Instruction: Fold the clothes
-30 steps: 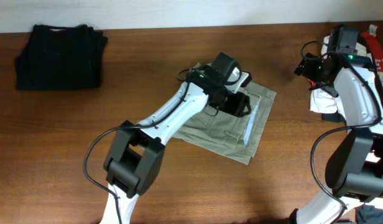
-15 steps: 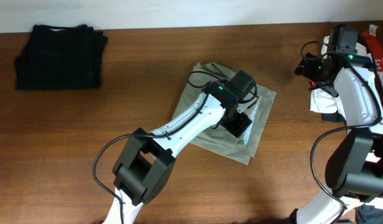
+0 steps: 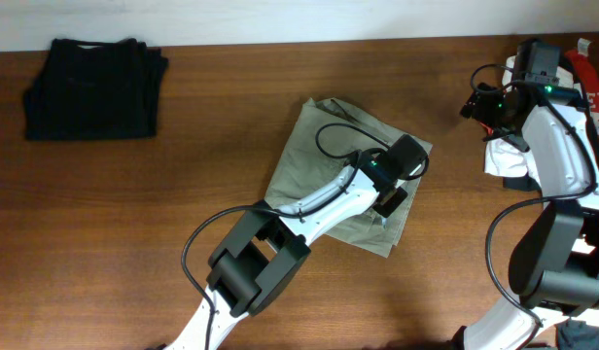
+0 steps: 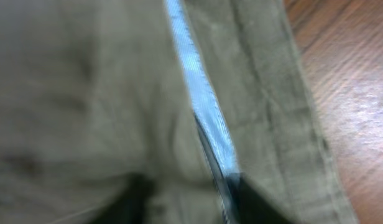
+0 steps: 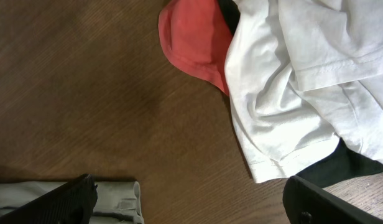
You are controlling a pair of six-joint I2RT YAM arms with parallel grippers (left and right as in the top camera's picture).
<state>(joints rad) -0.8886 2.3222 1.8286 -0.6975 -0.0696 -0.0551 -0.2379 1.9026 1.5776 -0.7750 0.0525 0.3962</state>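
The pale khaki-green clothes [image 3: 314, 165] lie folded flat in the middle of the table. My left gripper [image 3: 392, 202] is low over their right edge, near the front right corner. In the left wrist view the blurred khaki cloth [image 4: 86, 93] fills the frame, with a pale blue strip [image 4: 201, 99] running along a fold. The two dark fingertips [image 4: 138, 202] stand apart on the cloth and grip nothing. My right gripper [image 3: 479, 105] hovers at the far right, open and empty. In the right wrist view [image 5: 191, 205] a khaki corner [image 5: 117, 198] shows beside its left finger.
A folded black garment [image 3: 93, 87] lies at the back left. A pile of white [image 5: 291, 93], red [image 5: 194, 40] and dark clothes sits at the right edge [image 3: 504, 156], under the right arm. Brown wooden table [image 3: 183, 194].
My left gripper has come down onto the right side of the khaki clothes, shifting only slightly toward the front. The right arm has not moved.
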